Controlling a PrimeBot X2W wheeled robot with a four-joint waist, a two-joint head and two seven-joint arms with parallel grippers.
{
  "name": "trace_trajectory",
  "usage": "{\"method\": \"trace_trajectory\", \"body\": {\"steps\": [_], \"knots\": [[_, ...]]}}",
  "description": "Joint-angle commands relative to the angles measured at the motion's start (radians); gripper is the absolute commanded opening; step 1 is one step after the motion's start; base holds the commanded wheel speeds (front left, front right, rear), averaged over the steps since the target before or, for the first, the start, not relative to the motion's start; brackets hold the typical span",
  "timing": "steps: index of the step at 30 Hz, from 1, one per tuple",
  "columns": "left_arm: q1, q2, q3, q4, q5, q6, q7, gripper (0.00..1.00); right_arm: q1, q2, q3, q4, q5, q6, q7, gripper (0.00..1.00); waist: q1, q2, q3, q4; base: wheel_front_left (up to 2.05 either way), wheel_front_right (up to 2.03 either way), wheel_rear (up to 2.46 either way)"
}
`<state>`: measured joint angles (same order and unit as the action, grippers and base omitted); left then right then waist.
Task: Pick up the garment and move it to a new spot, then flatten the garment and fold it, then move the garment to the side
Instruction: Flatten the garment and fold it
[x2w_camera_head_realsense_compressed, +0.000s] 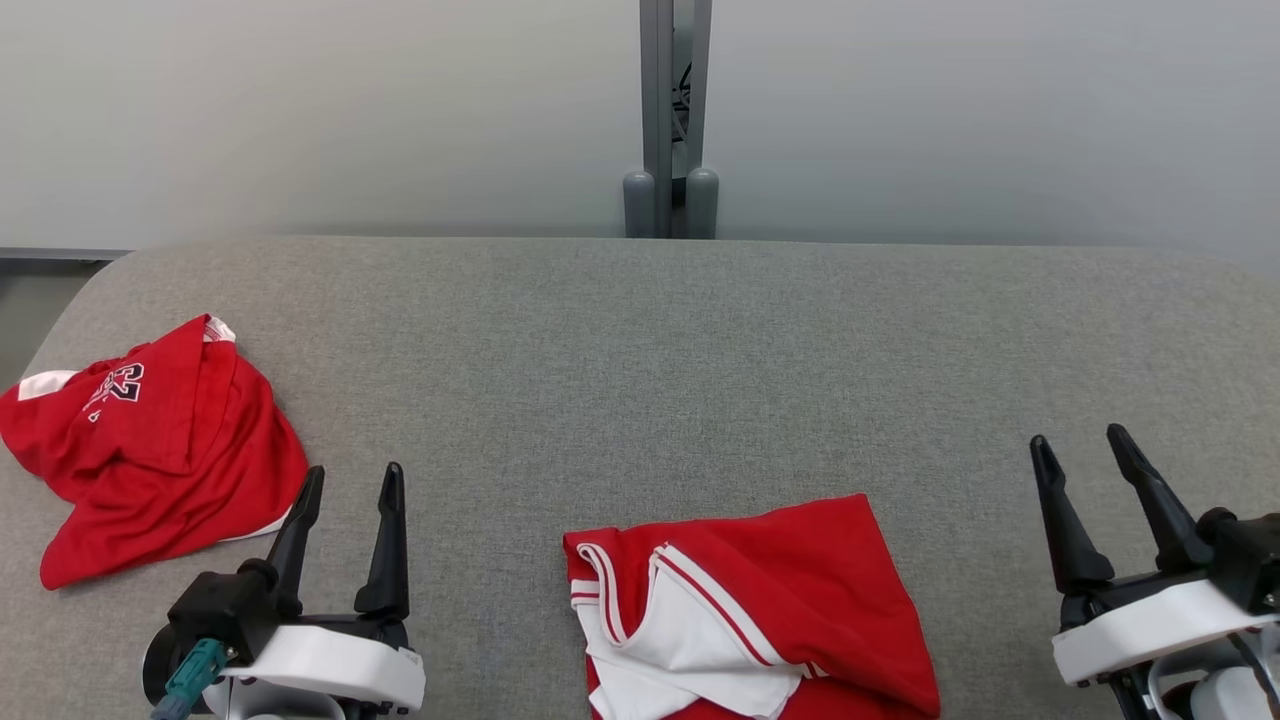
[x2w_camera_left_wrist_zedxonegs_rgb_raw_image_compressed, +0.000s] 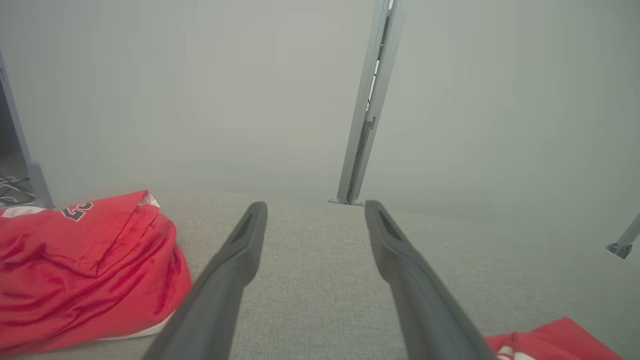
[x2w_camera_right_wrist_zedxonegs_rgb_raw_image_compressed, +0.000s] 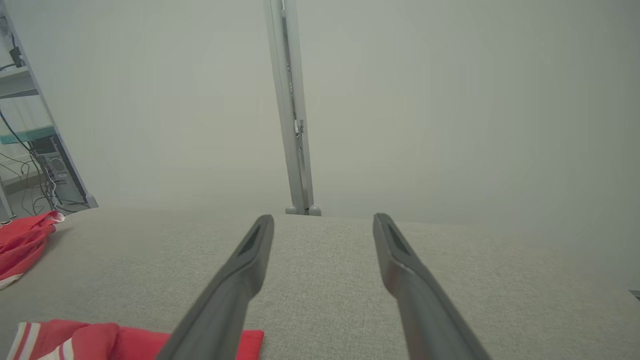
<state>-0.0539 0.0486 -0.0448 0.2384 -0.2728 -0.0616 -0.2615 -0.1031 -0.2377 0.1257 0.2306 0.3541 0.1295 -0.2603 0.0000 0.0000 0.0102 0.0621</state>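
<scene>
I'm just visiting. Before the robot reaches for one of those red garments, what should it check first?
1. Left gripper open, holding nothing: ok.
2. Right gripper open, holding nothing: ok.
3. Striped red garment lies between the grippers, nothing on it: ok.
4. All of it in view: not ok, the head view's bottom edge cuts it off.
5. Bare table beyond it for a new spot: ok.
6. Which garment is meant: cannot tell; a numbered red garment lies crumpled at the left.

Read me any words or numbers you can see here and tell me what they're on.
"2" then a digit that looks like "3", creased: red shirt at the left.
Small marks beside it: too small to read.
Red and white garment in front: no text shows.
</scene>
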Motion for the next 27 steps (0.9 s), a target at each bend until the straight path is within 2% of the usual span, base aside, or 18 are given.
{"method": "trace_trajectory", "body": {"steps": [1, 13, 14, 15, 18, 27], "knots": [[0.004, 0.004, 0.002, -0.003, 0.006, -0.003, -0.003, 1.0, 0.006, 0.001, -0.003, -0.005, -0.006, 0.002, -0.007, 1.0, 0.0, 0.0, 0.0, 0.0, 0.0, 0.0, 0.0], [-0.008, 0.004, 0.001, 0.001, 0.015, -0.008, -0.003, 1.0, -0.004, 0.008, 0.009, -0.007, -0.019, 0.002, -0.007, 1.0, 0.0, 0.0, 0.009, 0.01, 0.0, 0.0, 0.0], [-0.011, 0.004, 0.0, 0.002, 0.016, -0.008, -0.003, 1.0, -0.008, 0.004, 0.018, -0.004, -0.013, 0.002, -0.007, 0.44, 0.0, 0.0, 0.012, 0.012, 0.0, 0.0, 0.0], [-0.014, 0.004, -0.001, 0.003, 0.016, -0.007, -0.003, 1.0, -0.014, -0.001, 0.03, -0.002, -0.008, 0.002, -0.007, 0.02, 0.0, 0.0, 0.017, 0.014, 0.0, 0.0, 0.0], [-0.022, 0.004, -0.005, 0.005, 0.014, -0.008, -0.003, 1.0, -0.036, -0.031, 0.103, 0.016, 0.01, 0.002, -0.006, 0.0, 0.0, 0.0, 0.032, 0.022, 0.0, 0.0, 0.0], [-0.053, 0.004, -0.023, 0.01, 0.012, -0.004, -0.003, 1.0, -0.189, -0.179, 0.485, 0.139, 0.183, 0.002, -0.005, 0.0, 0.0, 0.0, 0.078, 0.069, 0.0, 0.0, 0.0]]}}
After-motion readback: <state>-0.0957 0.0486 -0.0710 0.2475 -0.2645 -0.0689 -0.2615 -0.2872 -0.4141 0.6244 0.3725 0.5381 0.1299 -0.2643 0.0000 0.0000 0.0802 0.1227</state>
